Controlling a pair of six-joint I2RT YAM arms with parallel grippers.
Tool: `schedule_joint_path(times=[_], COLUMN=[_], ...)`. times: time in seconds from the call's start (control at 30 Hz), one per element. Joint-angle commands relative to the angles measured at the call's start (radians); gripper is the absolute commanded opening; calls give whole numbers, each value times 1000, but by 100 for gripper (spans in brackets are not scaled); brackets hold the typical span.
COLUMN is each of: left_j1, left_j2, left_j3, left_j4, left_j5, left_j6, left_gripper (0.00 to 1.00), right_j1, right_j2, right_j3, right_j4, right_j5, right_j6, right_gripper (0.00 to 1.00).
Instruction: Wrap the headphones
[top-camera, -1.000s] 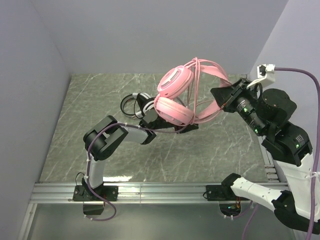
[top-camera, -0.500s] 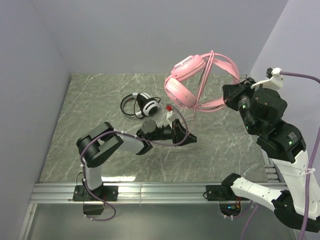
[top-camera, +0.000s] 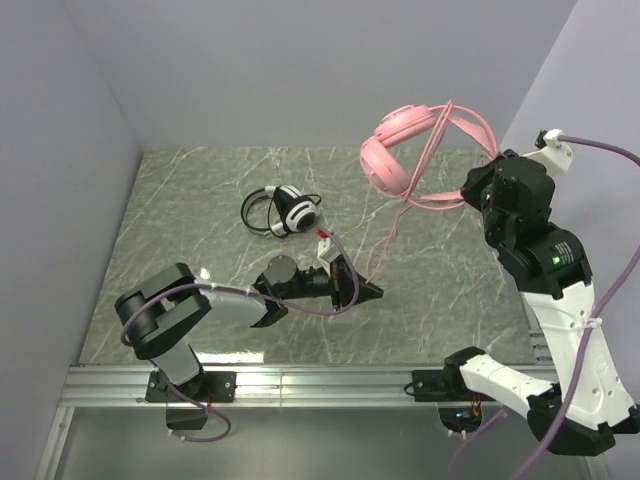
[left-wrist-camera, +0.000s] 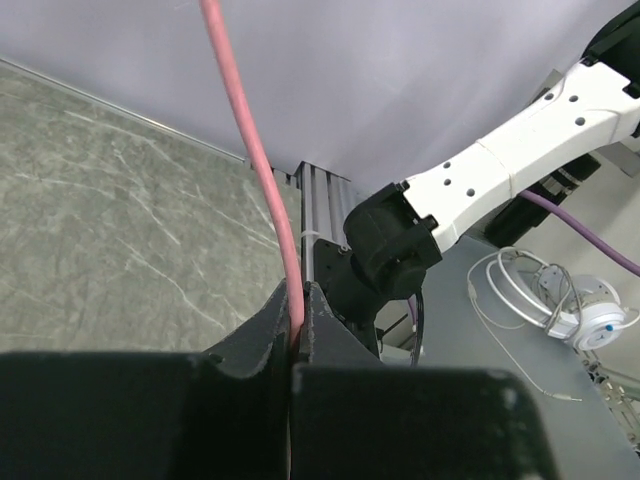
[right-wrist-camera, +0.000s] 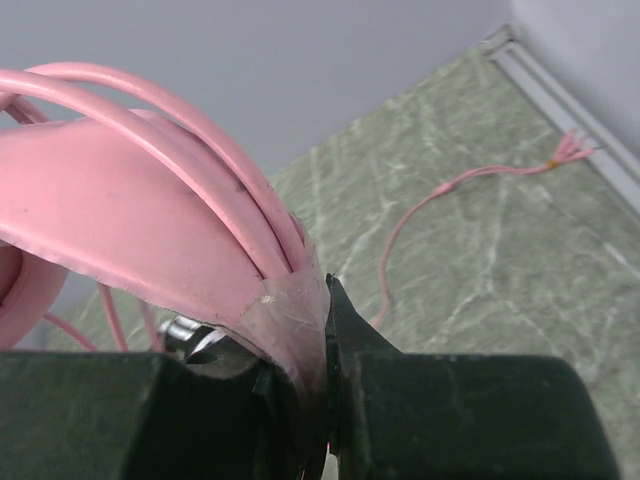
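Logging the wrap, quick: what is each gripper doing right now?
Left gripper: shut on the pink cable.
Right gripper: shut on the headband of the pink headphones.

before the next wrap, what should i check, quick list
1. Hold: right gripper clamps the headband of the pink headset: ok.
2. Pinch: left gripper shut on the pink cable: ok.
3. Cable runs straight up from that pinch, no snag seen: ok.
4. Turns on the headband lie snug: cannot tell.
5. Headset lifted off the table: ok.
6. The black headset lies apart from both arms: ok.
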Motion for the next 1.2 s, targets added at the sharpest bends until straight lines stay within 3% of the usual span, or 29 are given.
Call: schedule_joint_path(times=[0.0,0.23,0.5,0.63,0.87,1.03,1.17], left_j1=[-27,-73,-153,-161,-162,-179,-187], left_j2=[-81,-155,-313,-366,-394,-393,-394], left_j3=[-42,-33,96,159,239,285,343], left_j4=[-25,-208,-726,-908,-1080,-1175,-1229], left_j5=[-46,-94,-325,-425,-540,-760,-856], left_j6=[54,135,289,358,407,447,500], left_gripper=[1,2,6,8,9,6,6], right_j1=[-87,-123,-124,-124,-124,-123,-109], right_j2=[5,18,27,12,-16,-33,-7], right_j3=[-10,-126,-243,-322,-491,-537,-542], right_j4=[104,165,176,184,202,207,167], right_j5=[-48,38,171,237,256,208,162], right_j6=[20,23,-21,-41,-44,-119,-147], right_gripper=[0,0,0,0,0,0,0])
